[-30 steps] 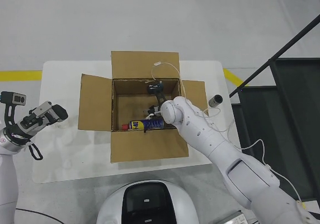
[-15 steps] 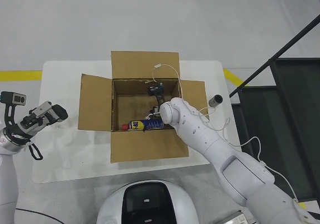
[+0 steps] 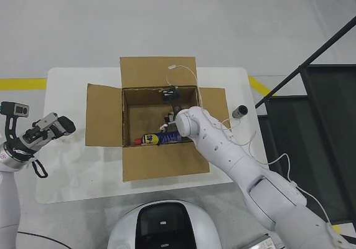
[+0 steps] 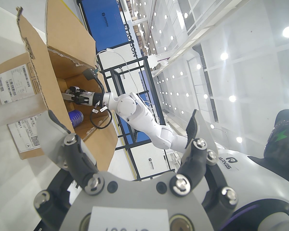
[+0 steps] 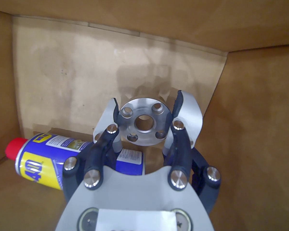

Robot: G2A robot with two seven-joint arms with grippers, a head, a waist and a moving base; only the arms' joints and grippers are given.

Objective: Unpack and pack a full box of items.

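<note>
An open cardboard box (image 3: pixel 103 116) stands in the middle of the white table (image 3: pixel 66 174). My right arm reaches down into it. In the right wrist view, my right gripper (image 5: pixel 147 102) is shut on a round metal flange (image 5: pixel 144 108) with several holes, near the box's right inner wall. A blue and yellow spray can (image 5: pixel 38 158) with a red cap lies on the box floor beside it, also seen as the spray can (image 3: pixel 159 138) from above. My left gripper (image 3: pixel 56 127) hangs open and empty over the table's left edge, well apart from the box.
A small grey cylinder (image 3: pixel 239 112) lies on the table right of the box. A thin white cable (image 3: pixel 181 68) loops over the box's back flap. A black metal stair frame (image 3: pixel 318 124) stands beyond the table's right side.
My right arm has shifted a little to the left inside the box, and the box and spray can have slid slightly left with it. The left arm has kept still.
</note>
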